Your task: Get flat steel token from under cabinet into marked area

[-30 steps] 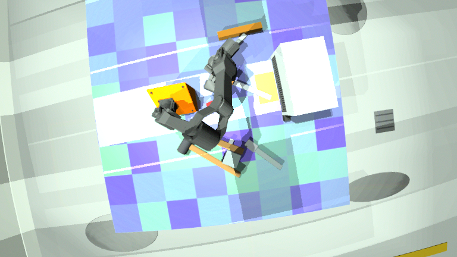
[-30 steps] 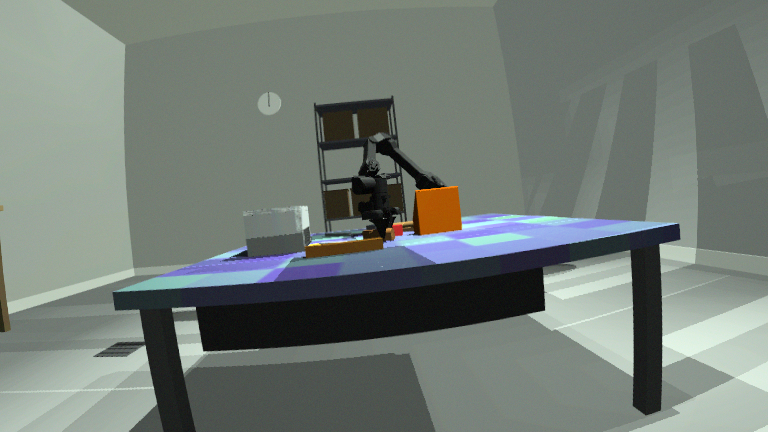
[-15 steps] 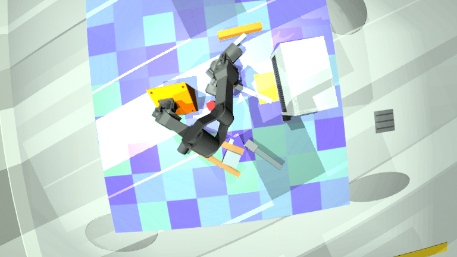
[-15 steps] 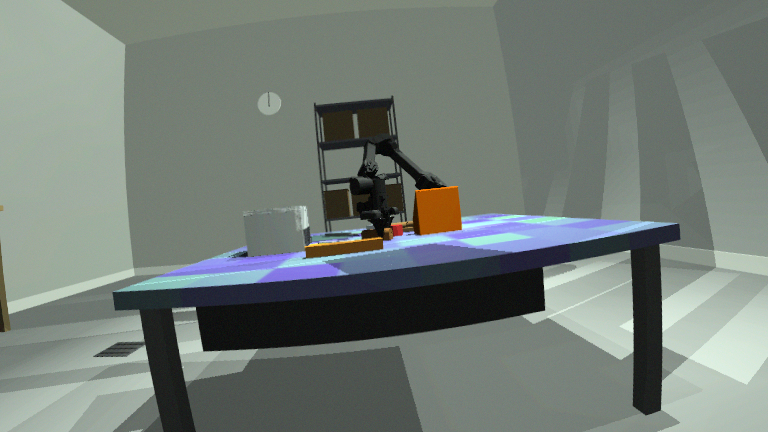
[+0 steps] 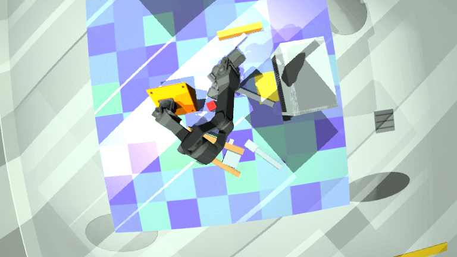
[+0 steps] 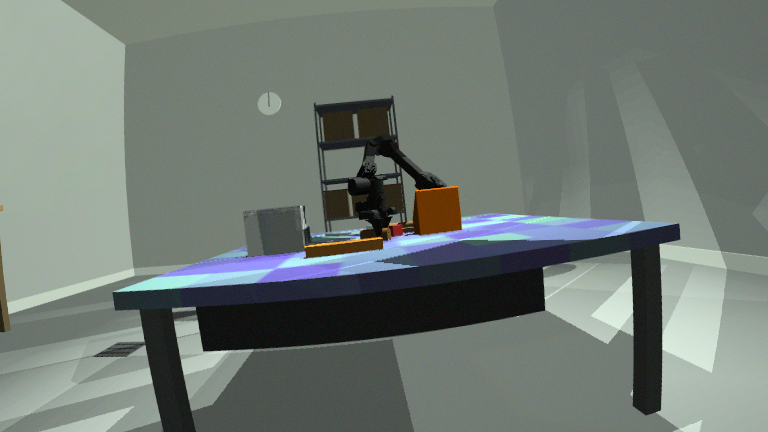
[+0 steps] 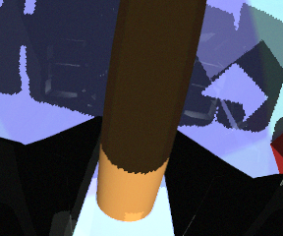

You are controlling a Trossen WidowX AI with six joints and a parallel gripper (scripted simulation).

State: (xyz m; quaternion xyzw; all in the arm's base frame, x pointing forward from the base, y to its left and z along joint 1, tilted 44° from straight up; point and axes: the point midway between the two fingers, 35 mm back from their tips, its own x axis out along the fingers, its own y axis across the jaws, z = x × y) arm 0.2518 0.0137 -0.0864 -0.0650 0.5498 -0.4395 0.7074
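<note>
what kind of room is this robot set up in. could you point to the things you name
Probably a lab or workshop-style room: a robot arm [image 5: 226,106] [image 6: 407,164] works on a checkered table [image 5: 215,187] [image 6: 566,252], with a metal shelf rack [image 6: 353,145] of boxes and a round wall clock [image 6: 269,103] behind.
</note>
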